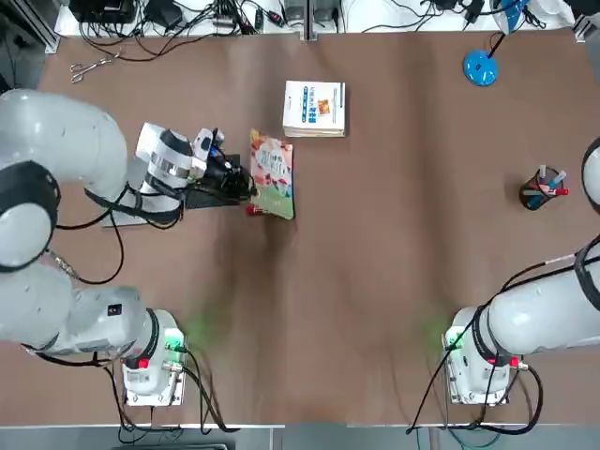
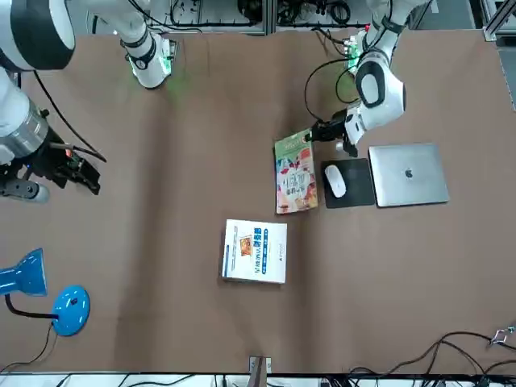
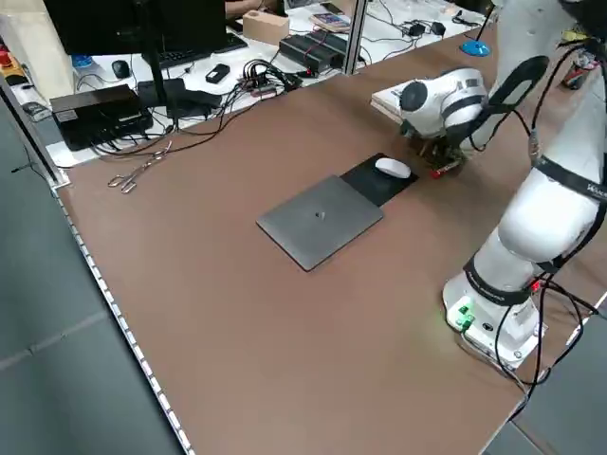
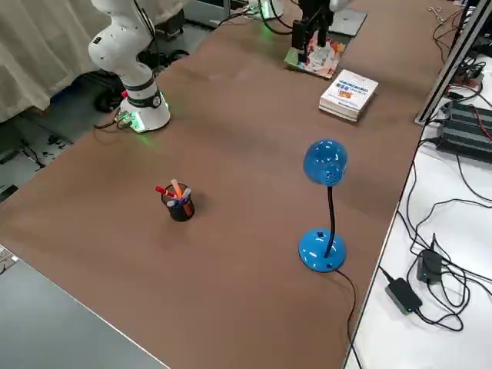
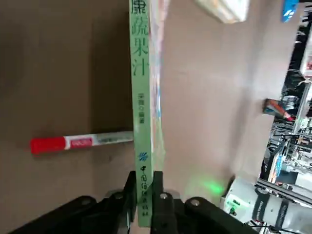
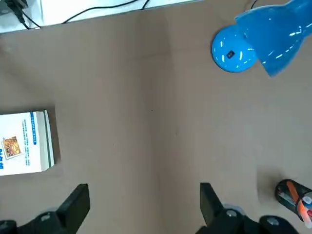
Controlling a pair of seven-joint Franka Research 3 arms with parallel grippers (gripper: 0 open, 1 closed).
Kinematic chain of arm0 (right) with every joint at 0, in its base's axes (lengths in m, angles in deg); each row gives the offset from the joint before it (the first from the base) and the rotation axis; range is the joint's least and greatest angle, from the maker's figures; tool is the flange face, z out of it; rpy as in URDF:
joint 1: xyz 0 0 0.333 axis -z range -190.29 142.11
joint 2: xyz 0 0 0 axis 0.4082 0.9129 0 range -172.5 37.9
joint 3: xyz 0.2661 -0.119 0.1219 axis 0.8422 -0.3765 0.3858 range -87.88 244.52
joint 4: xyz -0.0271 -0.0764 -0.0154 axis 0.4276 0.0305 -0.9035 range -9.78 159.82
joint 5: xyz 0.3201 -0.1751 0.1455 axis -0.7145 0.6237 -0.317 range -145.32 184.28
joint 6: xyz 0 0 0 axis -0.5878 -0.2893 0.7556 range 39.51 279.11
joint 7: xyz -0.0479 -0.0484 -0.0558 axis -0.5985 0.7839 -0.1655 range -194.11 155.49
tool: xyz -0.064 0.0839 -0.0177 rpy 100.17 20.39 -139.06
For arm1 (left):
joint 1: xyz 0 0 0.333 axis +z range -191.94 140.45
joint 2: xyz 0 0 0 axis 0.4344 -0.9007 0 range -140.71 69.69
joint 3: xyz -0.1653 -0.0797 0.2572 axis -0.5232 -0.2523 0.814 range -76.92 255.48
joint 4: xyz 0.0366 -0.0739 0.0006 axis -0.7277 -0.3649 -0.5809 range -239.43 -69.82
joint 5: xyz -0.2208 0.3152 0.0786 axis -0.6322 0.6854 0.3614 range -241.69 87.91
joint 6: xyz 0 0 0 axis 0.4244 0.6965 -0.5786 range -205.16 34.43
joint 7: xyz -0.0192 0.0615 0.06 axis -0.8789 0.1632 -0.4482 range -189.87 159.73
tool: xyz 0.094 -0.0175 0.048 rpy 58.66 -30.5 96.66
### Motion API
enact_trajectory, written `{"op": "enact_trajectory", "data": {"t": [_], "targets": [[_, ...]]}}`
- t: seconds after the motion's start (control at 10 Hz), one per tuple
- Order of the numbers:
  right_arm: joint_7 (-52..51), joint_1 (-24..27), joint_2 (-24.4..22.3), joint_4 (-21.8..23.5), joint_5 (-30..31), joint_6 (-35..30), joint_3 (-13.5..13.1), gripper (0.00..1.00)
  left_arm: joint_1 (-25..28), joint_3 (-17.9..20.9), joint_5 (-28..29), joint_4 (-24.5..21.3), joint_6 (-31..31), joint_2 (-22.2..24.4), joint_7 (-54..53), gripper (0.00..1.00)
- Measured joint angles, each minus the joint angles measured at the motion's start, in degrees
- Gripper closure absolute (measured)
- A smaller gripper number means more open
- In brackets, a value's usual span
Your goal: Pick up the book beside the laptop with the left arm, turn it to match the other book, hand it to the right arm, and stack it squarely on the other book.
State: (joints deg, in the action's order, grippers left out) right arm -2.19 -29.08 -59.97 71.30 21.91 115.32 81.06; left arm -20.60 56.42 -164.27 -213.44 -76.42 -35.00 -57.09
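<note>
book pinched by its spine edge for lifting
left end effector (image 5: 144, 200) closed on book (image 5: 142, 117) beside laptop (image 2: 409, 175); right one (image 6: 145, 209), wide open, holds nothing

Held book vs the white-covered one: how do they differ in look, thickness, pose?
Cover: the colourful book is green, orange and red; the white-covered book is mostly white with blue text and a small orange picture.
Thickness: the colourful book is thinner, the white-covered book thicker.
Pose: the left gripper grips the colourful book between its fingers; the white-covered book lies flat on the table, ungripped.
Shared: both rectangular.
</note>
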Motion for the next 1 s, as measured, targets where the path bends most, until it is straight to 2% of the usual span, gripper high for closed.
{"op": "enact_trajectory", "data": {"t": [0.2, 0.3, 0.6, 0.8, 1.0], "targets": [[0.00, -0.60, 0.79, 0.00, -0.10, 0.62, 0.16, 0.00, 0.70, 0.06, 3.64, 2.51, 0.77, 3.10, 3.72, 0.85], [0.00, -1.30, 0.83, -0.01, -0.12, 1.03, 0.31, 0.00, 2.21, 0.14, 7.20, 5.03, 3.02, 3.72, 6.35, 0.85], [0.03, -3.60, 1.16, -0.07, -2.88, 2.22, 0.51, 0.00, 9.28, 0.26, 21.02, 13.51, 14.51, 4.15, 11.19, 0.85], [0.06, -4.06, 1.15, -0.67, -5.09, 2.45, 0.50, 0.00, 11.62, 0.28, 26.02, 18.72, 16.65, 3.26, 11.58, 0.85], [0.09, -3.98, 1.49, -0.85, -5.68, 2.76, 0.29, 0.00, 12.90, 0.29, 33.11, 25.99, 21.43, -0.10, 13.78, 0.85]]}}
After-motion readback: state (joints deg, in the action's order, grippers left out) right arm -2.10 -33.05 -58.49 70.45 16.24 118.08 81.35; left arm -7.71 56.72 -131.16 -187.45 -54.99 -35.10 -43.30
